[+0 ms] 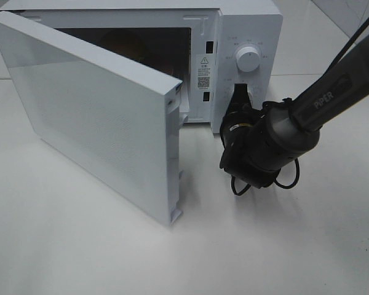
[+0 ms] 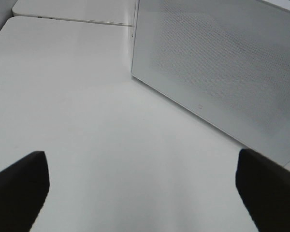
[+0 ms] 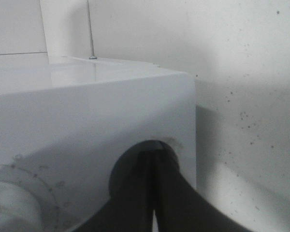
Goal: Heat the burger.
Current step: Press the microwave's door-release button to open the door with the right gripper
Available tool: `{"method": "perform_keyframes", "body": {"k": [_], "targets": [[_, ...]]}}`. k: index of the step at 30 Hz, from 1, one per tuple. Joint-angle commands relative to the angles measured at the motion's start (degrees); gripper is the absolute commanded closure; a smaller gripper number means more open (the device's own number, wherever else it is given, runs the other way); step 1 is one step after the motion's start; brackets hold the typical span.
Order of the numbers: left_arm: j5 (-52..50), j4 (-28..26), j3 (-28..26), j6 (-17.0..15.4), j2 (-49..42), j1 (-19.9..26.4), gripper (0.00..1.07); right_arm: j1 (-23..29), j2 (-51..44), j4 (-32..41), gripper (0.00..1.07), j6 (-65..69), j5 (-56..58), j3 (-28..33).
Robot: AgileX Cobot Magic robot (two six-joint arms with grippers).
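Note:
The white microwave [image 1: 234, 37] stands at the back with its door [image 1: 92, 117] only partly open. Inside the dark cavity a dim brownish round shape shows, apparently the burger [image 1: 124, 44]. My right gripper [image 1: 238, 93] is shut, its tips against the control panel just below the upper knob [image 1: 248, 58]. In the right wrist view the closed fingers [image 3: 150, 193] meet at a dark round spot low on the panel. My left gripper [image 2: 142, 193] is open and holds nothing, hovering over the bare table [image 2: 87, 121] beside the door's outer face [image 2: 222, 72]. The left arm is outside the high view.
The open door juts far out over the left and middle of the table [image 1: 264, 246]. The right arm [image 1: 332, 92] comes in from the upper right, with a cable loop [image 1: 283, 181] hanging under the wrist. The white table continues behind the microwave.

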Motion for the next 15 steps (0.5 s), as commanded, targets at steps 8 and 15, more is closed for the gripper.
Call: {"method": "perform_keyframes", "body": {"k": [8,15], "targets": [[0.0,-0.17,0.29,-0.34,-0.4,0.23,0.09,-3.72,-2.18,-12.2,1.07,-0.11,-10.31,-4.3],[0.0,-0.17,0.29,-0.34,-0.4,0.23,0.09,-3.04,-5.5,-15.93,1.07,0.97,0.06,1.32]]}}
